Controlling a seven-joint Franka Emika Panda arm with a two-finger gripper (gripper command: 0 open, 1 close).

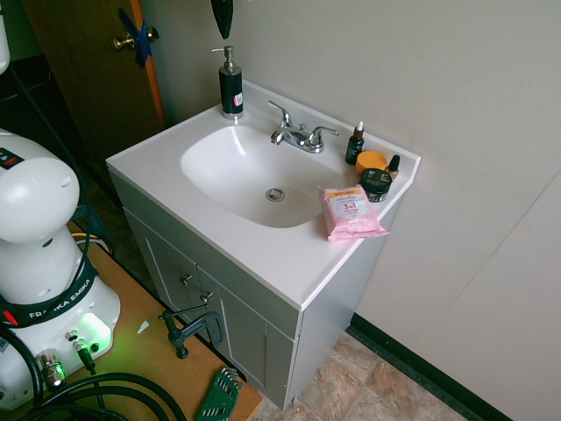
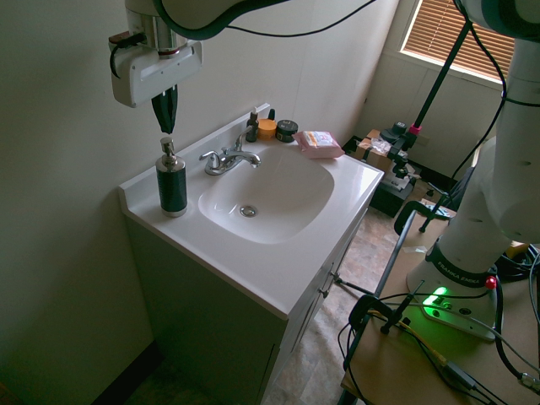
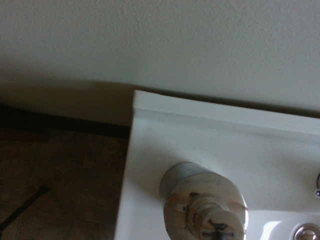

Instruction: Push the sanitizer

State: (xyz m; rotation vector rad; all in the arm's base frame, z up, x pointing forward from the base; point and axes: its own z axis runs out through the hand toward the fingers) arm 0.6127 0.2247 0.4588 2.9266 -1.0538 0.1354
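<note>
The sanitizer [image 1: 230,88] is a tall dark pump bottle with a silver head, upright on the back corner of the white vanity top [image 1: 263,254], close to the wall. It also stands at the left in the second exterior view [image 2: 172,181], and the wrist view looks down on the sanitizer [image 3: 205,207] from straight above. My gripper [image 2: 166,126] hangs directly over the pump head, pointing down, a small gap above it. Its dark fingers are shut together with nothing between them. Only the gripper's tips [image 1: 223,22] show at the top of the first exterior view.
A chrome faucet [image 1: 298,136] stands behind the basin [image 1: 250,175]. At the far corner sit a small dropper bottle [image 1: 355,145], an orange jar [image 1: 372,161], a dark jar [image 1: 377,184] and a pink wipes pack [image 1: 349,212]. The wall runs close behind the counter.
</note>
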